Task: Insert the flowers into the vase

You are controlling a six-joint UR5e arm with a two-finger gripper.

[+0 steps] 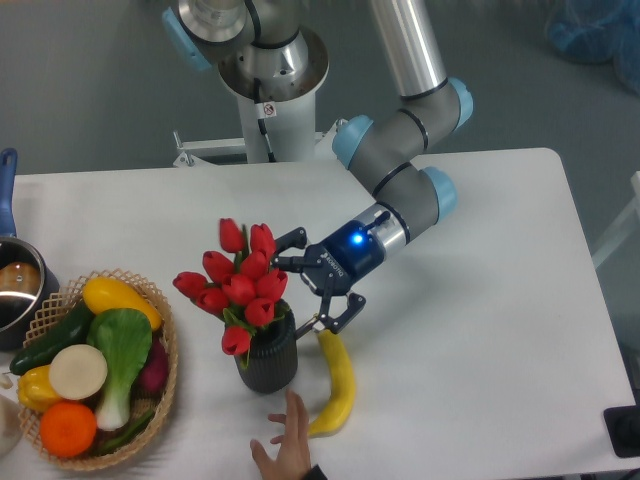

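From the fixed camera you see the flowers (238,285) standing with their stems down in the vase (267,362), the red buds leaning a little to the left above its rim. The vase stands on the white bench (480,330), just beside a banana (334,388) on its right side. Your end effector (308,292) is just to the right of the bunch with the two fingers spread wide, and it holds nothing; the lower finger is near the top end of the banana. I judge that the flowers are already inserted and that the step in hand is the retreat. To do it well, draw the end effector away to the right and upward, along the line of the arm, so the fingers do not catch a leaf or push the vase over. Be careful also with the human hand (290,448) at the bottom edge, near the vase. The wicker basket of vegetables (90,365) is well apart at the left.
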